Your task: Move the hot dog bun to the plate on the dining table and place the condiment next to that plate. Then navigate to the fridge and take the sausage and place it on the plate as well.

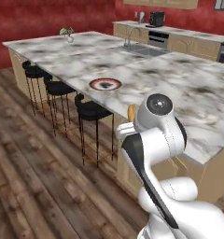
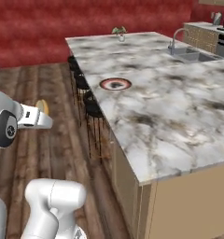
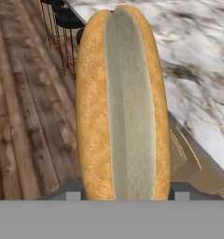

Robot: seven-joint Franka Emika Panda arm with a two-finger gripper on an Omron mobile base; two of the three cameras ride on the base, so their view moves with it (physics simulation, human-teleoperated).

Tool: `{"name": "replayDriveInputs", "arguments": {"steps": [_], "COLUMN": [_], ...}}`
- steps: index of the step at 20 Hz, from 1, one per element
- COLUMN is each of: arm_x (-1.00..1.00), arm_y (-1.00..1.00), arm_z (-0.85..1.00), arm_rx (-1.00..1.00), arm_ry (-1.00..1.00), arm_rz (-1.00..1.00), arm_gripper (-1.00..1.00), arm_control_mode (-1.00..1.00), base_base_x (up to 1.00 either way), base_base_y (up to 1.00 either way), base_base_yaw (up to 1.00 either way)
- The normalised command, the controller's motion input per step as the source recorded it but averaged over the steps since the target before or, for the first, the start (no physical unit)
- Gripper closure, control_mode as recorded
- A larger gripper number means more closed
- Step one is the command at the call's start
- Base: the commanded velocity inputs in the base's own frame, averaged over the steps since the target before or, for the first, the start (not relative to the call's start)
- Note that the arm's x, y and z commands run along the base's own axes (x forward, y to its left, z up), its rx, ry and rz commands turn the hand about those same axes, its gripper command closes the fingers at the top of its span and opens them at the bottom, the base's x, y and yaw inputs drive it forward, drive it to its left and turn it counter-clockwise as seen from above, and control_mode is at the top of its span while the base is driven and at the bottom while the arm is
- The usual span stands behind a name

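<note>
Right at the lens sits the bun (image 3: 123, 102), split side up, with the gripper (image 3: 124, 196) clamped on its sides; you're carrying it over the wood floor (image 1: 34, 186) just off the table's (image 2: 179, 112) stool edge. Your plate (image 2: 115, 84) lies well ahead on the marble, near that edge. Lift clear of the slab lip first, keep the bun level, then centre it over the plate before you let go.

Arm's folded up pretty tight here, elbow bent and the wrist sticking out sideways off the table edge, over the floor. The gripper (image 3: 123, 198) has its jaws partway apart and clamped on either side of the hot dog bun (image 3: 123, 102), carrying it lengthwise.
</note>
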Motion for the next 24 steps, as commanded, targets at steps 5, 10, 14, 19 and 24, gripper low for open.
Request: {"name": "replayDriveInputs", "arguments": {"steps": [5, 10, 14, 19, 24], "arm_x": [0.00, 0.00, 0.00, 0.00, 0.00], "arm_y": [0.00, 0.00, 0.00, 0.00, 0.00], "arm_z": [0.00, 0.00, 0.00, 0.00, 0.00], "arm_rx": [0.00, 0.00, 0.00, 0.00, 0.00], "arm_ry": [0.00, 0.00, 0.00, 0.00, 0.00], "arm_rz": [0.00, 0.00, 0.00, 0.00, 0.00], "arm_gripper": [1.00, 1.00, 1.00, 1.00, 1.00], "arm_control_mode": [1.00, 1.00, 1.00, 1.00, 1.00], "base_base_x": [0.55, 0.54, 0.52, 0.46, 0.42], "base_base_y": [0.84, 0.85, 0.82, 0.81, 0.78], "base_base_yaw": [-0.38, -0.40, -0.44, -0.46, -0.47]}}
